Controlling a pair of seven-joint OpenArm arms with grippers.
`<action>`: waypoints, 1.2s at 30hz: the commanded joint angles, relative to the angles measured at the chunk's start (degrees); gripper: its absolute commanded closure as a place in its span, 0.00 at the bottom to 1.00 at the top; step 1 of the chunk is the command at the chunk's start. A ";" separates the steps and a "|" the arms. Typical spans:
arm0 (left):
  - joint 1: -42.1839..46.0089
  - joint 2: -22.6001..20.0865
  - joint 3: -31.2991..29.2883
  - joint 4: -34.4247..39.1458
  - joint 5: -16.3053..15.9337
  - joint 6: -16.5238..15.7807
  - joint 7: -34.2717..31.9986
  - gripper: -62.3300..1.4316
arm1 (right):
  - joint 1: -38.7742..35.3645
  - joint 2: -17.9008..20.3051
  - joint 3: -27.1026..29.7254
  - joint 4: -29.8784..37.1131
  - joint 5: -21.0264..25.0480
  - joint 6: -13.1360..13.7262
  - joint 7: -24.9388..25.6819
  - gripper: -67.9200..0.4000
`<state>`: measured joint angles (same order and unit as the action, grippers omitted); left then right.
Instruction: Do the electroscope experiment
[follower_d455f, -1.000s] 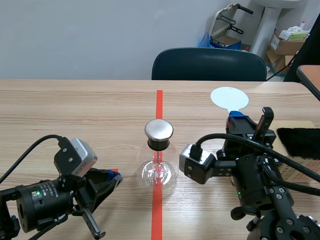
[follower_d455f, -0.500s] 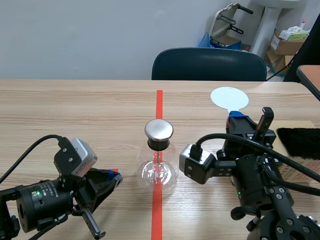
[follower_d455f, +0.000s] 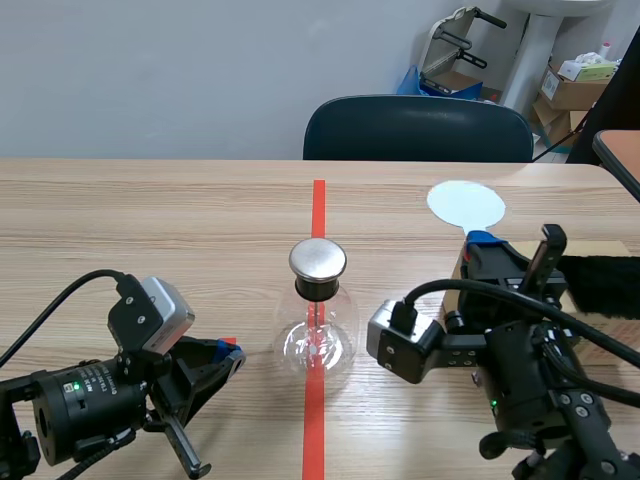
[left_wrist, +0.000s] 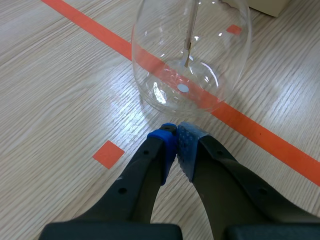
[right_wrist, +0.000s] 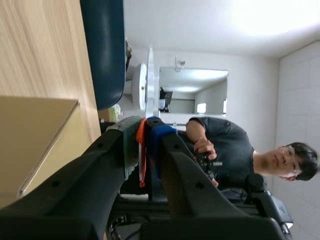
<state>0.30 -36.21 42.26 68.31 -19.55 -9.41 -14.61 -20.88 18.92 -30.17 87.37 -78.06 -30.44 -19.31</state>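
Note:
The electroscope, a clear glass flask (follower_d455f: 317, 338) with a round metal cap (follower_d455f: 318, 260), stands on the orange tape line at the table's middle. In the left wrist view the flask (left_wrist: 165, 75) is just ahead of my left gripper (left_wrist: 176, 142), which is shut on nothing; its inner rod (left_wrist: 189, 35) hangs straight. My left gripper (follower_d455f: 230, 357) rests low, left of the flask. My right gripper (follower_d455f: 487, 243) is shut on the thin orange handle (right_wrist: 141, 150) of a paddle. Its pale round disc (follower_d455f: 465, 204) is held up to the right of and beyond the flask.
A black furry cloth (follower_d455f: 600, 282) lies on a cardboard box (follower_d455f: 590, 250) at the table's right edge. A dark chair (follower_d455f: 418, 130) stands behind the table. The right wrist view shows the box top (right_wrist: 30, 135) and a person in the background (right_wrist: 225, 145).
My right arm has shifted a little to the right, carrying the paddle's disc with it. The left arm and the flask have not moved.

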 joint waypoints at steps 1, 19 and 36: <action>-0.31 0.13 0.15 0.61 -0.35 -0.15 -0.59 0.95 | 0.17 0.94 0.74 1.40 -0.39 -0.44 0.96 0.98; -0.31 0.11 0.15 0.61 -0.35 -0.15 -0.59 0.95 | -1.31 0.94 3.63 1.40 -0.42 -1.33 23.58 0.98; -0.31 0.11 0.15 0.61 -0.35 -0.15 -0.59 0.95 | -1.22 0.94 3.61 1.40 -0.42 -1.55 36.57 0.98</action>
<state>0.30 -36.21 42.26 68.31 -19.55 -9.41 -14.63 -22.85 19.42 -26.98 87.92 -78.48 -31.11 16.84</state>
